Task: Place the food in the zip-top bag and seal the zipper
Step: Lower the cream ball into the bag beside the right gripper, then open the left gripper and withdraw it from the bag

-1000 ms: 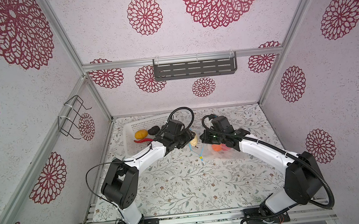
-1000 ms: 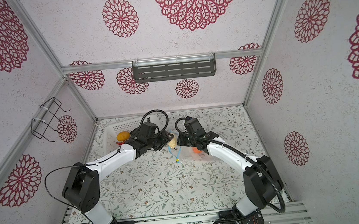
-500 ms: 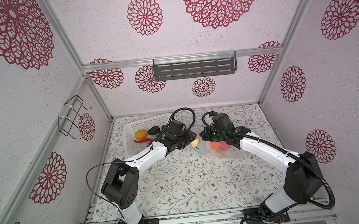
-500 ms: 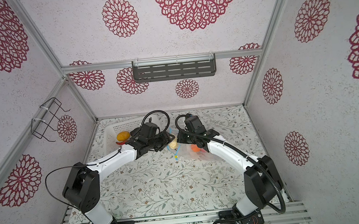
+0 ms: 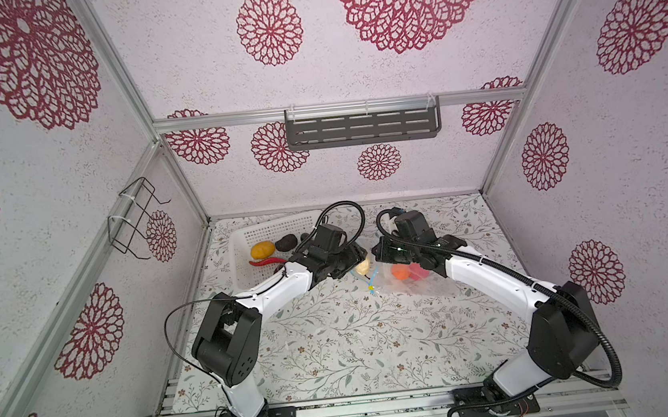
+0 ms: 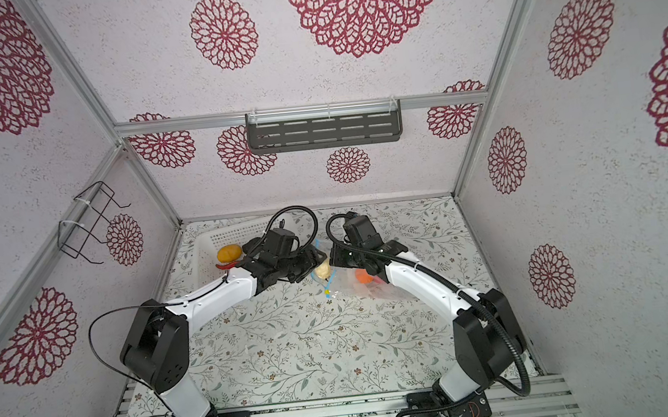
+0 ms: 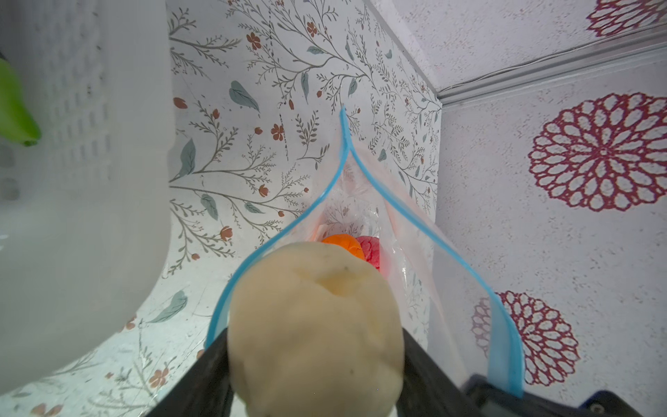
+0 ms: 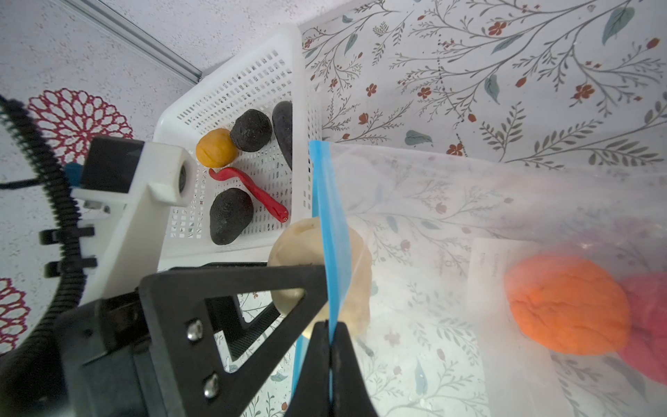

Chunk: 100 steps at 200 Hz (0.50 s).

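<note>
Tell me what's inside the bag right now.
An orange piece and a pink-red ball lie inside the bag. The cream ball is only at the mouth, in the left hand. What lies behind them is hidden.

Clear, crinkly zip-top bag (image 8: 451, 202), on its side, mouth agape. Light blue zipper (image 8: 328, 202) unsealed, halves parted; yellow slider tab (image 5: 371, 287) at one end. Cream ball (image 7: 317, 325) at the mouth, partway in. Orange piece (image 8: 566, 303) and pink-red ball (image 8: 646, 325) inside, touching. Yellow-orange potato shape (image 8: 216, 148), red chilli (image 8: 252, 186) and black lumps (image 8: 251, 130) in white perforated basket (image 8: 296, 54).
</note>
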### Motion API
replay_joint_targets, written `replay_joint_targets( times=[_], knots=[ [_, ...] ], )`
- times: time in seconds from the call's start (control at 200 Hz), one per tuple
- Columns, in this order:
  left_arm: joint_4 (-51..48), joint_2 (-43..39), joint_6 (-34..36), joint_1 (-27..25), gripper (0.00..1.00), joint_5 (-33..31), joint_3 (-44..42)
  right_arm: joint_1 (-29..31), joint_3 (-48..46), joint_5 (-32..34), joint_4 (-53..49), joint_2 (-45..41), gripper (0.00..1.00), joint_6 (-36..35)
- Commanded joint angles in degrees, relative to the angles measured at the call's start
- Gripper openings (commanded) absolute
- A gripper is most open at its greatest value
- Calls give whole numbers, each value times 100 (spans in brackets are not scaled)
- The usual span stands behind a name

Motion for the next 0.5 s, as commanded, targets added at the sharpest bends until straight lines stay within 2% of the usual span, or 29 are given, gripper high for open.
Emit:
replay_joint_targets(
  times=[0.0,0.255,0.495],
  knots=[
    [22,58,68,-46,69,-21,127,-67,146,-26,31,-14,0,-96],
    [74,39,87,-54,74,-19,120,-74,116,-30,40,-42,0,-92],
    [74,51,90,-63,74,-12,125,-76,79,-21,52,-71,0,-80]
  ],
)
